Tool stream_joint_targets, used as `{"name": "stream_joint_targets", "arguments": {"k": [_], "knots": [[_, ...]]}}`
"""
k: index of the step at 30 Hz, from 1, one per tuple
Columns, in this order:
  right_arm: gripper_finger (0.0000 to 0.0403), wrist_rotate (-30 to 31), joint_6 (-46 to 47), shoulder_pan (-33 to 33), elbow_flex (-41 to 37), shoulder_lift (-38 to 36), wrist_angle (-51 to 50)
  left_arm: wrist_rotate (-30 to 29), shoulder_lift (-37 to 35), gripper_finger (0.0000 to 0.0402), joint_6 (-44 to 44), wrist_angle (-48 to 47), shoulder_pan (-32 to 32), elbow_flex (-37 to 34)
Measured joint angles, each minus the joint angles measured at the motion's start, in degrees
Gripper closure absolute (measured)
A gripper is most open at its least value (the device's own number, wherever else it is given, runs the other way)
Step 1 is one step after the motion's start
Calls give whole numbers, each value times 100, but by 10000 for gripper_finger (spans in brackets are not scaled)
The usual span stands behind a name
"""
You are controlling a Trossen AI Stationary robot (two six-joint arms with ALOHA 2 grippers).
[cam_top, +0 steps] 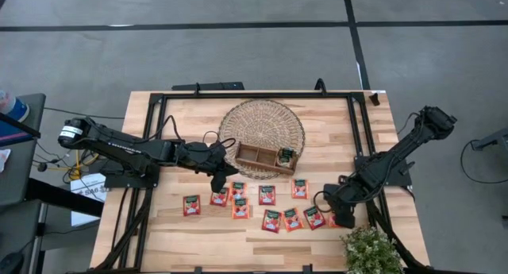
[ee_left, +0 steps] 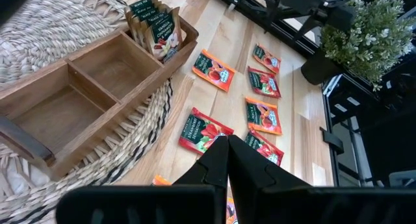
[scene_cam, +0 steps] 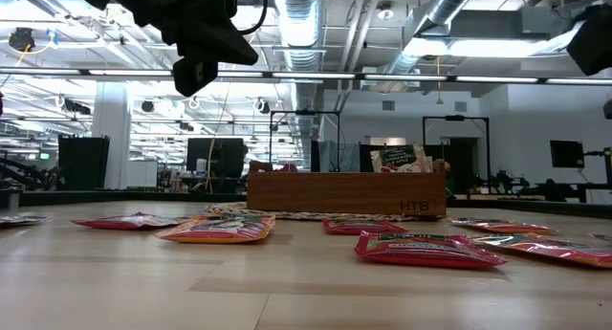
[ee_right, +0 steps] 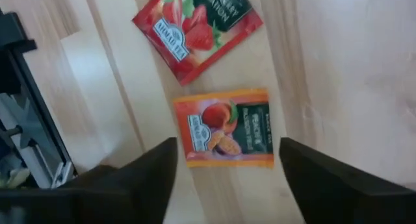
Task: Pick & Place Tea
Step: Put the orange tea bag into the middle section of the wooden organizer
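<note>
Right pincer [ee_right: 227,178], spread wide, straddles an orange tea sachet [ee_right: 229,136] near table's front-right corner: should drop straight, centred, before closing; left pincer [ee_left: 227,160], pressed together, hangs by tray [cam_top: 266,156].

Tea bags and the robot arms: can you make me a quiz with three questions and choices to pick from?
1. The wooden tray sits on: A) bare table B) the woven mat C) a plate.
2. The sachet under the right gripper is: A) blue B) white C) orange.
3. The left gripper is: A) shut B) wide open C) holding a sachet.

Answers: B, the weave shows round most of the tray. C, an orange wrapper lies between the open fingers. A, its two fingers meet with nothing between.
</note>
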Motion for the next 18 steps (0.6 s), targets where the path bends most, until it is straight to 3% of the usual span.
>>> {"name": "stream_joint_targets", "arguments": {"k": [7, 12, 18], "knots": [[83, 58, -2, 82, 1, 0, 42, 0, 0, 402, 0, -1, 0, 0], [81, 416, -8, 223, -1, 132, -27, 0, 0, 402, 0, -2, 0, 0], [85, 438, -77, 305, -1, 678, -27, 0, 0, 402, 2, -2, 0, 0]]}}
